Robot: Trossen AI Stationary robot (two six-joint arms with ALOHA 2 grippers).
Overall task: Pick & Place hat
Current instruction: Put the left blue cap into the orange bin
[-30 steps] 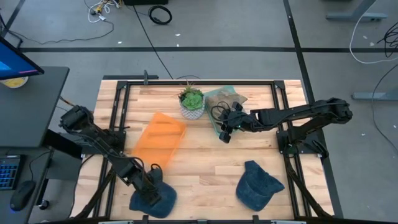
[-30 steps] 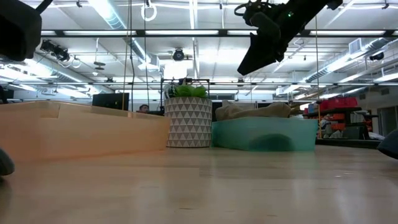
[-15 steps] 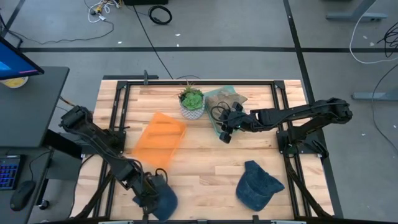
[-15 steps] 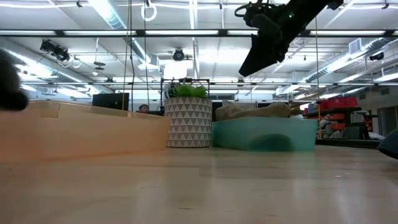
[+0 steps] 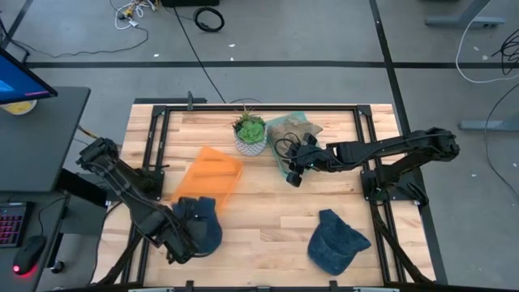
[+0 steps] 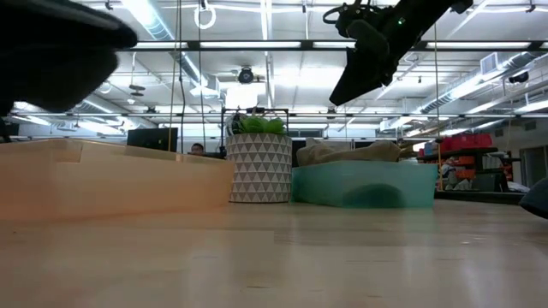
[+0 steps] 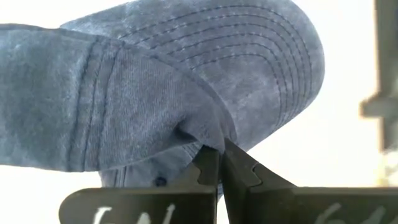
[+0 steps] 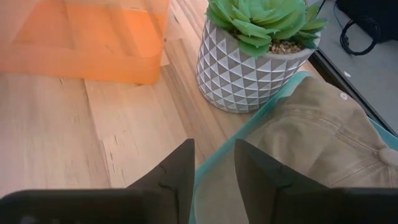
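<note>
My left gripper [image 5: 183, 240] is shut on a blue denim cap [image 5: 199, 226] near the table's front left, just in front of the orange bin [image 5: 211, 178]. The left wrist view shows the cap's crown [image 7: 93, 93] and stitched brim [image 7: 261, 56] above the shut fingers. In the low view the cap [image 6: 51, 51] is a dark shape high above the table. A second blue cap [image 5: 334, 242] lies flat at the front right. My right gripper [image 5: 293, 173] hangs open above the near rim of the teal bin [image 8: 217, 149], touching nothing. A tan hat [image 8: 317, 143] lies in that bin. My left gripper pinches a bunched fold of denim [image 7: 202, 138] at the crown's edge, beside the brim, between its two shut fingers [image 7: 208, 168]. One layer or several, I cannot tell. The cap is lifted clear of the table, its crown and brim spread out beyond the fingertips.
A potted succulent [image 5: 250, 134] in a white patterned pot stands at the back, between the orange bin and the teal bin [image 5: 285, 146]. Black frame rails [image 5: 154, 162] run along the table's edges. Bare wood [image 5: 268, 219] lies between the two caps.
My left gripper has risen from the table's near edge and gone toward the far edge, up to the orange bin, taking the blue cap along. The cap lay flat at the front left; now it is lifted clear. My right arm has kept still.
</note>
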